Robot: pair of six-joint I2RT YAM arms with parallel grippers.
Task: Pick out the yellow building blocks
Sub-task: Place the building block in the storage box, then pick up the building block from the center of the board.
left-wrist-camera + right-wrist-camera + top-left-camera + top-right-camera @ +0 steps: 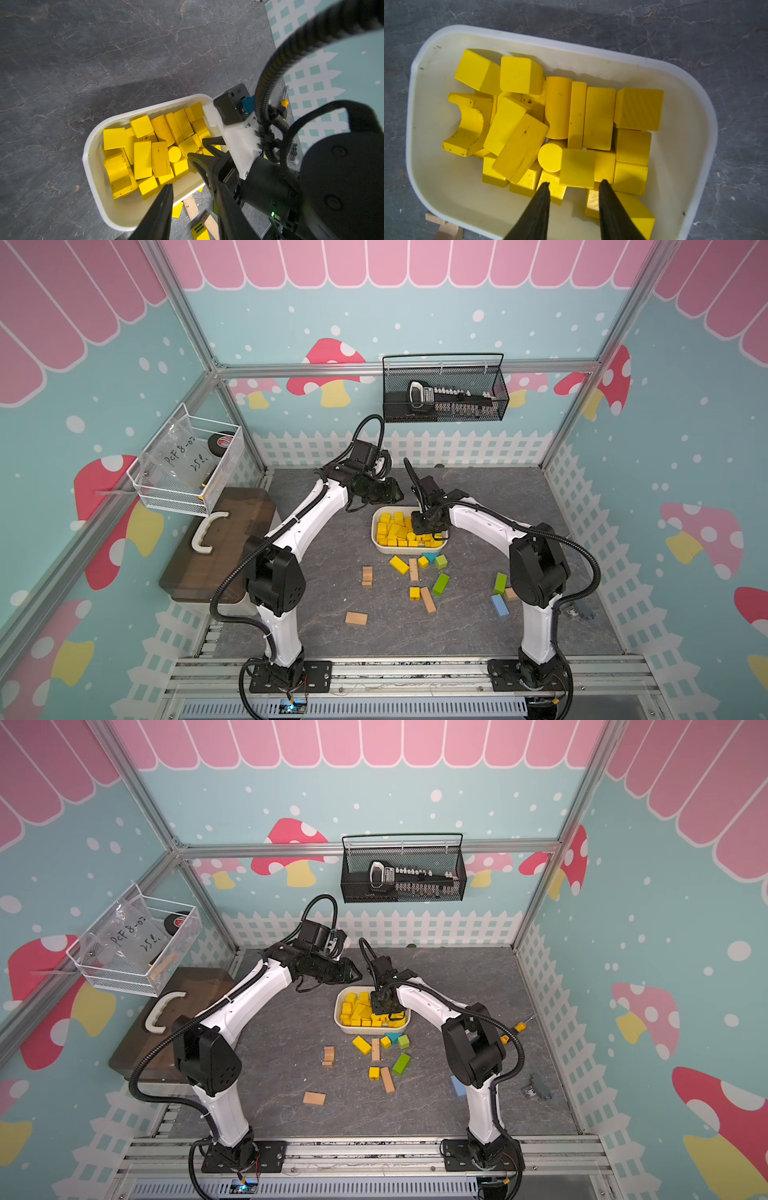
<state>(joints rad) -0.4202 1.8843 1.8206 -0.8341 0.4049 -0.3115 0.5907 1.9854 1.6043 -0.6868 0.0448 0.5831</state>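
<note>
The yellow building blocks [599,118] lie mostly heaped in a white tray [571,44] near the middle of the gray table [332,556]. The right wrist view shows what the heap is made of (cubes, bars, an arch [471,124] and a cylinder [558,108] lying on its side). The blocks are piled on one another and fill most of the tray's floor.

Three more yellow pieces sit loose on the table on the robot's side of the tray. A bar [399,565] and a small cube [423,562] lie near the tray, and a second cube [414,593] is further from it. Mixed among them are tan blocks [413,569] and green blocks [440,584]. A teal block [430,556] sits right by the tray, and a blue block [500,605] lies close to the right arm.

The right gripper [574,184] hangs over the right end of the tray, pointing down into the heap. Its jaws stand apart, wider than the yellow cube [577,168] that lies just beyond their tips. Nothing is clamped between them.

The left gripper [192,185] is held above the tray's far left edge, aimed toward the blocks. Its jaws are parted too, with nothing between them. The two grippers are near each other but do not touch.
</note>
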